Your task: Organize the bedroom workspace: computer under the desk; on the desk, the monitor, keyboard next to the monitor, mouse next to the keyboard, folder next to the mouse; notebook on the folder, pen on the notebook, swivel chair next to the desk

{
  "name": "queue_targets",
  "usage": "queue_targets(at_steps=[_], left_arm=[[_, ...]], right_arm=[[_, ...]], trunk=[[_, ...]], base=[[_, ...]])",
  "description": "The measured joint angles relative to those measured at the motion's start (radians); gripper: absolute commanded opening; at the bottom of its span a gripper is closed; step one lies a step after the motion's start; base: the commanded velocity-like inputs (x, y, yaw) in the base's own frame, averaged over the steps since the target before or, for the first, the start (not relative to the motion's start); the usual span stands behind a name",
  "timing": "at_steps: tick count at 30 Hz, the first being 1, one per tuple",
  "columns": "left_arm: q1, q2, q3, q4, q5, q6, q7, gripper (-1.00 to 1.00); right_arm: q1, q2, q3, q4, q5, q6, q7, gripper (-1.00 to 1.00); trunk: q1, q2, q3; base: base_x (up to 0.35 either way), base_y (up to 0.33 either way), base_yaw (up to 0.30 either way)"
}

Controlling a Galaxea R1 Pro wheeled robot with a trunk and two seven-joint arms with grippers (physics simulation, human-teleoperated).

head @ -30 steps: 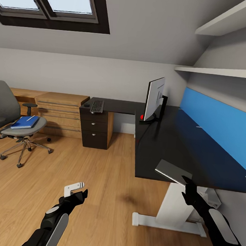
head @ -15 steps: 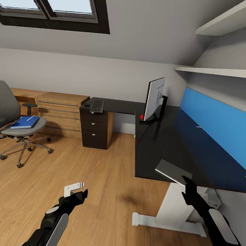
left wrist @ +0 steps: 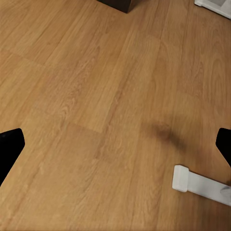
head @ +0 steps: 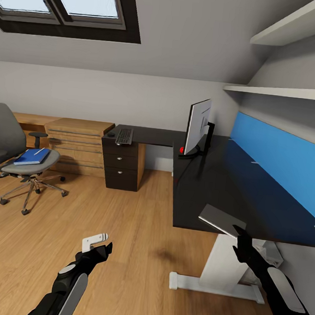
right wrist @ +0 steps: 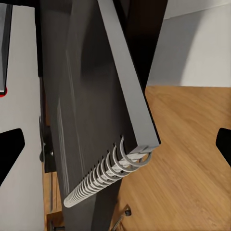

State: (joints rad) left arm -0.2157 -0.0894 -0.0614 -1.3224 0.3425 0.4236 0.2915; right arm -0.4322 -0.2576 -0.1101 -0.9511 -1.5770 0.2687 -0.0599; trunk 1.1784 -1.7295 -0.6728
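Right pincer [head: 239,231], lower right, is open by the notebook [head: 221,219] at the bench [head: 232,184] edge. Left pincer [head: 102,245] is spread apart over floor; computer hidden.

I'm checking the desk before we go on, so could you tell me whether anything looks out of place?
Yes. The notebook lies at the desk's near edge, tilted, one corner past it, beside the right claw. The folder with the pen lies on the swivel chair, away from the desk.
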Motion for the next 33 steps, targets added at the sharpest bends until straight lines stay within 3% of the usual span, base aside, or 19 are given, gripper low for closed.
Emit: queue_targets(at_steps=[8,9,33], left_arm=[[0.000,0.000,0.000,0.000,0.001,0.000,0.000,1.00],[0.000,0.000,0.000,0.000,0.001,0.000,0.000,1.00],[0.000,-0.001,0.000,0.000,0.000,0.000,0.000,1.00]], right_arm=[[0.000,0.000,0.000,-0.003,-0.001,0.001,-0.001,1.00],[0.000,0.000,0.000,-0.004,-0.001,0.001,-0.001,-1.00],[0.000,0.000,0.000,-0.005,-0.002,-0.002,0.002,-1.00]], trunk=[[0.000,0.000,0.000],[0.000,0.000,0.000],[-0.008,0.014,0.006]], base=[[0.000,0.000,0.000],[0.000,0.000,0.000],[0.000,0.000,0.000]])
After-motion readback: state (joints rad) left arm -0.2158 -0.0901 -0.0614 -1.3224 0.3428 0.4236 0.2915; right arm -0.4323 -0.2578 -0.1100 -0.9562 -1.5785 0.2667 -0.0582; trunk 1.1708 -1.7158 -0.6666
